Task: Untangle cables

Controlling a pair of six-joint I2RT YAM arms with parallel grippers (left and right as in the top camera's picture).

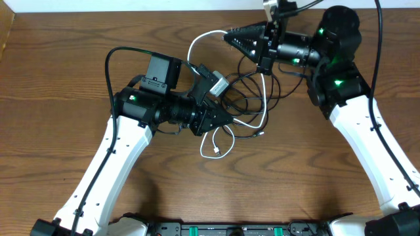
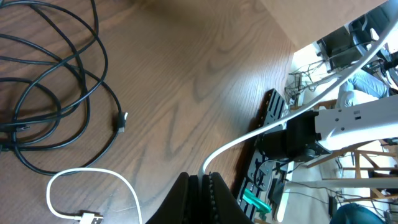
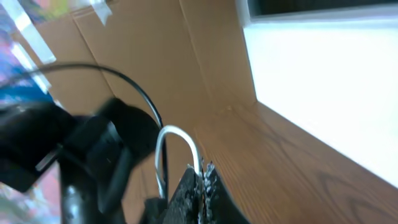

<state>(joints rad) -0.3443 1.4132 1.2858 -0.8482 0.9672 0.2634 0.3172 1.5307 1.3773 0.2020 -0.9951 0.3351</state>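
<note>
The white cable (image 1: 197,40) loops across the table's back middle, and its plug end (image 1: 215,155) lies toward the front. My right gripper (image 1: 228,36) is shut on the white cable near the back; the wrist view shows the cord arching out of the jaws (image 3: 200,171). My left gripper (image 1: 226,118) is also shut on the white cable (image 2: 249,138), pinched between its fingertips (image 2: 202,180). The black cables (image 1: 252,98) lie in tangled loops between both grippers. They also show in the left wrist view (image 2: 62,68), with one black plug (image 2: 120,121) free on the wood.
A cardboard wall (image 3: 143,56) stands along the left edge of the wooden table (image 1: 308,177). My left arm's dark wrist (image 3: 74,149) sits close beside the right gripper. A black rail (image 1: 216,229) runs along the front edge.
</note>
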